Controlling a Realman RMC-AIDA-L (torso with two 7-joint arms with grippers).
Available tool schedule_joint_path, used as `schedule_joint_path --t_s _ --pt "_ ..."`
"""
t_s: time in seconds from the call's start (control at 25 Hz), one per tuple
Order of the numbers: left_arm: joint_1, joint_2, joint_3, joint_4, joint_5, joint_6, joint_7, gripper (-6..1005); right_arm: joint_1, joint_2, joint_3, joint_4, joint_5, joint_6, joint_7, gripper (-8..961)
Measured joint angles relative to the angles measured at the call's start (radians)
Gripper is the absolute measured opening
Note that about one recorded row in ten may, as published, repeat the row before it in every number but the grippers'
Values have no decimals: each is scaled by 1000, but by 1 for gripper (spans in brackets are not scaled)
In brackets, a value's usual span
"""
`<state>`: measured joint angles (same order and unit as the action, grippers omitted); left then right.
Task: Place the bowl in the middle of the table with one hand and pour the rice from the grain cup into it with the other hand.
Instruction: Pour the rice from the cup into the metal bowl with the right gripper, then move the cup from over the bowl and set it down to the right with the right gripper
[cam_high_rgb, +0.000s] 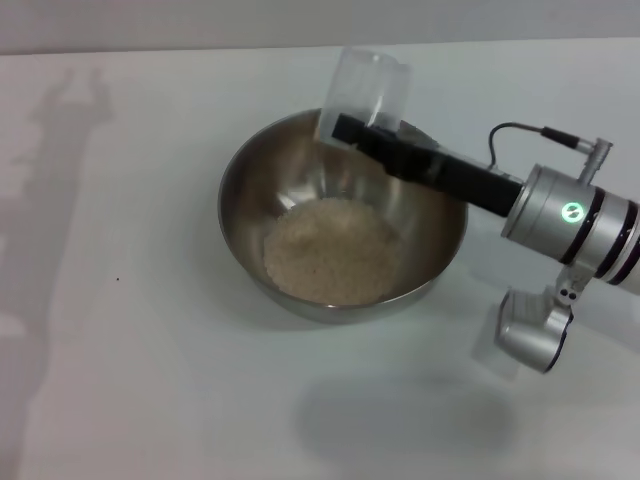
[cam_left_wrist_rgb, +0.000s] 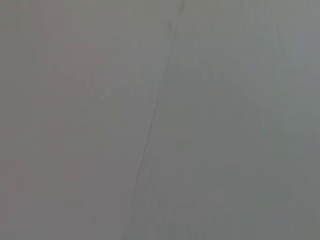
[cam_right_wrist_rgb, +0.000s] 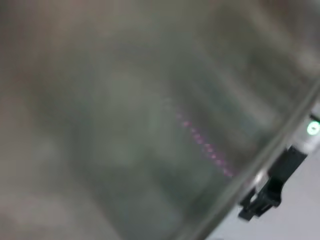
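Observation:
The steel bowl (cam_high_rgb: 437, 232) stands on the white table (cam_high_rgb: 130, 330) near the middle. A heap of pale rice (cam_high_rgb: 333, 250) lies in its bottom. My right gripper (cam_high_rgb: 355, 130) reaches in from the right over the bowl's far rim and is shut on the clear grain cup (cam_high_rgb: 368, 88). The cup is tipped, looks empty, and hangs above the far rim. The right wrist view shows mostly a blurred shiny surface, likely the bowl's inside (cam_right_wrist_rgb: 150, 125), and my left gripper at the right edge. My left gripper is out of the head view; its wrist view shows only plain grey surface.
My right arm's silver wrist (cam_high_rgb: 575, 215) and its cable hang over the table to the right of the bowl. Arm shadows fall on the left side of the table (cam_high_rgb: 60, 200).

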<state>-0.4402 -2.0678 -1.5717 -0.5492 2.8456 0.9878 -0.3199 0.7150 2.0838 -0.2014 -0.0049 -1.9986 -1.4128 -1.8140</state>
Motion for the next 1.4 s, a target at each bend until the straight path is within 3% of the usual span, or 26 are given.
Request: schedule_joint_path --t_s 0.72,0.96,1.4 --pt "-2 0 4 6 0 3 -21 328 -5 3 36 34 -9 -26 -34 10" --pt "-2 0 4 4 2 3 -21 327 -16 0 160 68 13 -35 69 10" --pt "-2 2 3 6 4 4 -21 327 -124 2 604 339 14 -46 474 11"
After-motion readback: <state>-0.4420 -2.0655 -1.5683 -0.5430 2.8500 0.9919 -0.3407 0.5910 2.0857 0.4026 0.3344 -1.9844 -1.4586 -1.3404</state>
